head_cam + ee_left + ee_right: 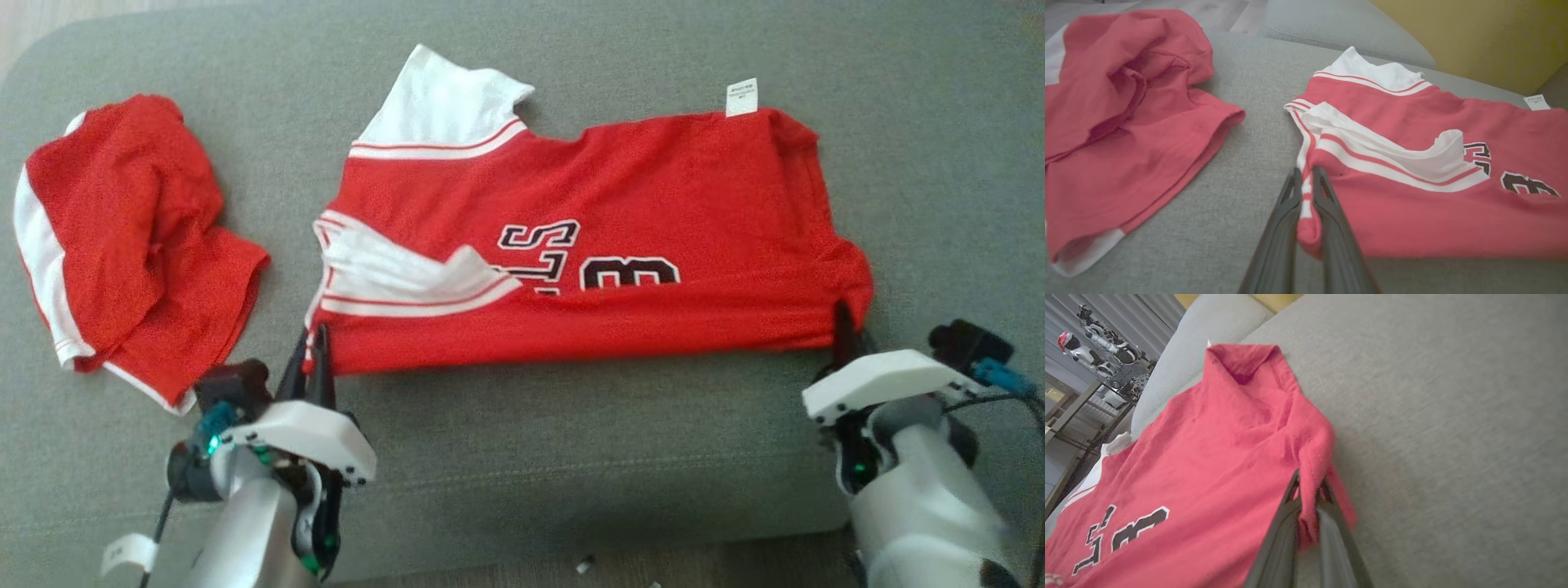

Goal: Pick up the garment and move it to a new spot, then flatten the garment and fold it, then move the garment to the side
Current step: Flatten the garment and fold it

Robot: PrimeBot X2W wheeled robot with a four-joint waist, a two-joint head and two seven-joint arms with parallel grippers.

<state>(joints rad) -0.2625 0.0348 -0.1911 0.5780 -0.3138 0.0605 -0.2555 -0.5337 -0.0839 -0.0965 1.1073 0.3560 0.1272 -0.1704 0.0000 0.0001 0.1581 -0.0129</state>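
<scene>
Two grippers grip the near edge of a red jersey (pixel 637 204), which lies spread sideways across the middle of a grey cushion (pixel 571 457). The left gripper (pixel 315 347) is closed tight on the jersey's near left corner; red cloth and white striped trim bunch up between its dark fingers (pixel 1282 220). The right gripper (pixel 842 322) is closed on the near right corner; in the right wrist view a fold of red cloth is squeezed between its fingers and droops over them. Both corners look slightly lifted, while the rest of the jersey rests flat on the cushion.

One white sleeve (pixel 441 102) sticks out at the far left; the other white sleeve (pixel 400 278), with red stripes, lies folded over the red front near the left gripper. Black lettering (pixel 563 253) edged in white, with a figure 3, shows near the middle and is cut off along its lower side. A small white tag (pixel 741 96) stands at the far edge toward the right.

A crumpled red garment (pixel 122 229) with white edging lies on the same cushion, to the left of the jersey and apart from it.
</scene>
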